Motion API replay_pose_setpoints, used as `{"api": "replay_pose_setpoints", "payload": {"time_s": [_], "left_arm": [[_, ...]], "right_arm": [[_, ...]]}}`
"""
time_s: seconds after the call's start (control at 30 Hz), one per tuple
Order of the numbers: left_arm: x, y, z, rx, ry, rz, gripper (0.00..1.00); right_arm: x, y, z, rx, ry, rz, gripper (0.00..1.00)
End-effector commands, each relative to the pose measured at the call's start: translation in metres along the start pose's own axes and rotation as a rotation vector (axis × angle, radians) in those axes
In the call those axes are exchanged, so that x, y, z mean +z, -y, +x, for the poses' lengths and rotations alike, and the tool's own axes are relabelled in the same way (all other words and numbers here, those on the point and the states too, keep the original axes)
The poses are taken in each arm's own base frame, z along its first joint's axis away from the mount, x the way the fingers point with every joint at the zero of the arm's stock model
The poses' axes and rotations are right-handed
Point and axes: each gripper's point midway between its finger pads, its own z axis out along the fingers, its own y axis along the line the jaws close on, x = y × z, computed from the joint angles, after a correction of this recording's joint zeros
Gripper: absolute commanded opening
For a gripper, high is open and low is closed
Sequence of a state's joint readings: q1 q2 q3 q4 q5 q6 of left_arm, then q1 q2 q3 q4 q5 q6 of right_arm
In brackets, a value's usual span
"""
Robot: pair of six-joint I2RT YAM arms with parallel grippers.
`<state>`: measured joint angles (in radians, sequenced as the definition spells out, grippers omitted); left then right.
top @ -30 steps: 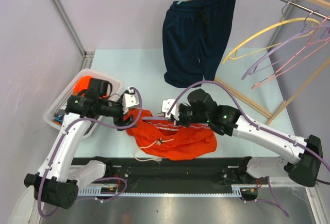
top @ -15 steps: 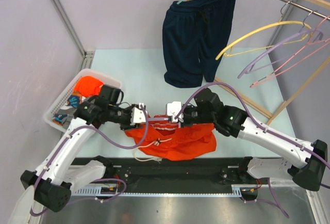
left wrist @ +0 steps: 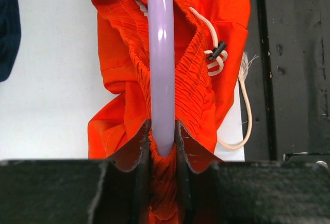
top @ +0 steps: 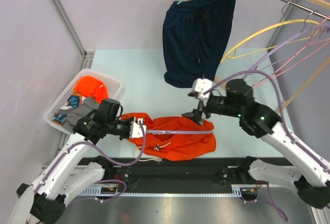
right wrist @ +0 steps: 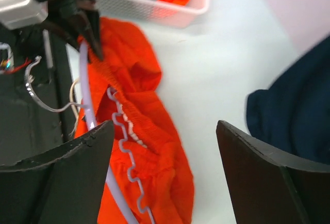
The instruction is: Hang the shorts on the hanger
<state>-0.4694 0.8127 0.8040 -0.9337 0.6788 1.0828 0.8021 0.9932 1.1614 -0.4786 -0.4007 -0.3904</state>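
The orange shorts [top: 178, 140] lie crumpled on the table near its front edge, white drawstring showing. The lavender hanger [top: 178, 131] lies across their waistband, its bar lying over the waist opening [left wrist: 161, 53]. My left gripper [top: 138, 129] is shut on the hanger's left end, with orange waistband cloth bunched between the jaws [left wrist: 163, 144]. My right gripper [top: 196, 101] hangs open above the shorts' right end, holding nothing. In the right wrist view the shorts [right wrist: 149, 90] and the hanger's notched wire [right wrist: 124, 131] lie below its wide-apart fingers [right wrist: 165, 131].
A white basket [top: 54, 111] with orange cloth stands at the left. Navy shorts [top: 198, 33] hang on a teal hanger at the back. A yellow hanger [top: 258, 35] and other pale hangers hang from the metal rod at the right. A black strip runs along the near edge.
My right gripper opened, let go of the hanger and rose to the right. My left gripper closed on the hanger's left end and the waistband and drew slightly nearer.
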Motion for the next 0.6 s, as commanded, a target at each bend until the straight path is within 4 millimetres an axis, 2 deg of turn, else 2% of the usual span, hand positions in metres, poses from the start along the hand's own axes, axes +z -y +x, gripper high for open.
{"api": "replay_pose_setpoints", "payload": {"time_s": [0.0,0.13,0.17,0.23,0.27,0.37,0.4,0.47,0.5,0.57], "left_arm": [[-0.006,-0.002,-0.016,0.115,0.064,-0.029,0.0],[-0.011,0.001,-0.019,0.204,0.07,-0.043,0.0],[-0.012,0.001,-0.02,0.214,0.069,-0.048,0.0],[-0.014,0.003,-0.025,0.219,0.077,-0.039,0.0],[-0.015,0.004,-0.027,0.219,0.078,-0.03,0.0],[-0.018,0.01,-0.029,0.208,0.077,-0.001,0.0],[-0.019,0.01,-0.029,0.207,0.075,-0.002,0.0],[-0.02,0.011,-0.029,0.212,0.073,-0.004,0.0],[-0.02,0.012,-0.029,0.214,0.071,-0.004,0.0],[-0.021,0.013,-0.029,0.213,0.069,-0.006,0.0]], "right_arm": [[-0.027,0.008,-0.013,0.084,0.051,0.069,0.85],[-0.007,0.012,0.021,0.153,-0.069,0.074,0.83],[0.008,0.016,0.042,0.176,-0.141,0.071,0.83],[0.023,0.02,0.065,0.191,-0.223,0.071,0.84],[0.037,0.024,0.087,0.208,-0.302,0.074,0.84],[0.057,0.029,0.108,0.22,-0.403,0.072,0.85],[0.069,0.031,0.12,0.229,-0.445,0.066,0.86],[0.079,0.032,0.131,0.221,-0.489,0.066,0.86],[0.086,0.029,0.143,0.215,-0.531,0.05,0.87],[0.095,0.029,0.151,0.198,-0.568,0.05,0.87]]}}
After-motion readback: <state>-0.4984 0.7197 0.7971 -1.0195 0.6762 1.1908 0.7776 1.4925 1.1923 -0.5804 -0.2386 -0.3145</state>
